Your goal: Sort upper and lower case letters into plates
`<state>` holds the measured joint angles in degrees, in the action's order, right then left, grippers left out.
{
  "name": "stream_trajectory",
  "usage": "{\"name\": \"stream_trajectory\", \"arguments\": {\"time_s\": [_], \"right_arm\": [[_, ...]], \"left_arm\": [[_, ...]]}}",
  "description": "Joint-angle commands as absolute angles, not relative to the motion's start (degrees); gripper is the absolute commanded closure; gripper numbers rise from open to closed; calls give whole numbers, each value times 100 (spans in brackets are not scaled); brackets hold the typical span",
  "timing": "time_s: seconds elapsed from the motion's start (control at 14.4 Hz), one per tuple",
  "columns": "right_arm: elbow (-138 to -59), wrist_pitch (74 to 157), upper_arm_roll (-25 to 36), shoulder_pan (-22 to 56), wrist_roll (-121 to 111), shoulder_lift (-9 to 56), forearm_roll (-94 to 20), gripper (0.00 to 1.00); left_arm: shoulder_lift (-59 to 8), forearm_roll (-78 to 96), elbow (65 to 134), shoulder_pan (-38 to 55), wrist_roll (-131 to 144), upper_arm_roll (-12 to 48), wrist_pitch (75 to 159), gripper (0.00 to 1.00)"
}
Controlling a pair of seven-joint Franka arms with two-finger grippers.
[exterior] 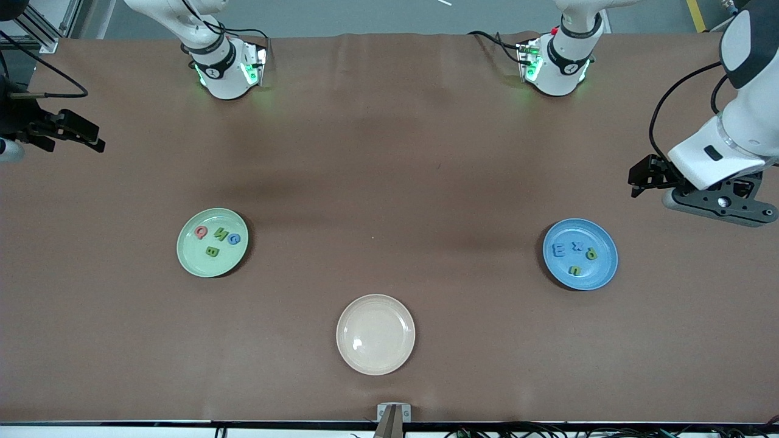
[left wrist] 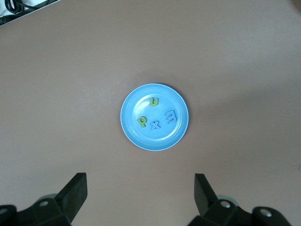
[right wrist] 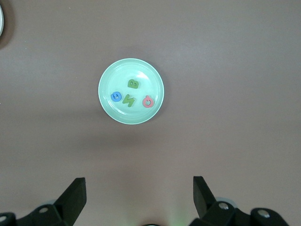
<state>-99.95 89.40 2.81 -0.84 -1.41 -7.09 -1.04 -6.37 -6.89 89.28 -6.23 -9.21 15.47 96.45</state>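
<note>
The sorting looks finished: the mint green plate [exterior: 212, 242], toward the right arm's end of the table, holds four letters [exterior: 217, 238], the blue plate [exterior: 580, 253], at 3 o'clock from it, four more [exterior: 576, 252], and the cream plate [exterior: 375, 334] lies bare. The left gripper [exterior: 642, 180] and right gripper [exterior: 82, 135] hang spread and empty over the table's ends, leaving open room everywhere.

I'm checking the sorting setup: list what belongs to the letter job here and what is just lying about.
Job:
- green plate, with four letters in it
- blue plate, with four letters in it
- left gripper and right gripper, both open, waiting at the table's ends

Lying about:
- beige plate, nearest the front camera
</note>
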Motion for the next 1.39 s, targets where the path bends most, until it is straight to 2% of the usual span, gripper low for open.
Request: {"name": "stream_trajectory", "arguments": {"time_s": [0.0, 0.56, 0.9, 1.32], "right_arm": [[-10151, 8956, 246, -132, -193, -870, -79, 0], [-10151, 8956, 246, -132, -185, -870, -79, 0], [-10151, 8956, 246, -132, -185, -870, -79, 0], [-10151, 8956, 246, -132, -185, -870, -79, 0]], "left_arm": [[-580, -580, 8868, -379, -1011, 1284, 9527, 0], [-589, -580, 8868, -352, -1020, 1240, 9527, 0], [-624, -150, 8676, 70, -984, 440, 9519, 0], [-633, -150, 8648, 44, -582, 308, 9519, 0]]}}
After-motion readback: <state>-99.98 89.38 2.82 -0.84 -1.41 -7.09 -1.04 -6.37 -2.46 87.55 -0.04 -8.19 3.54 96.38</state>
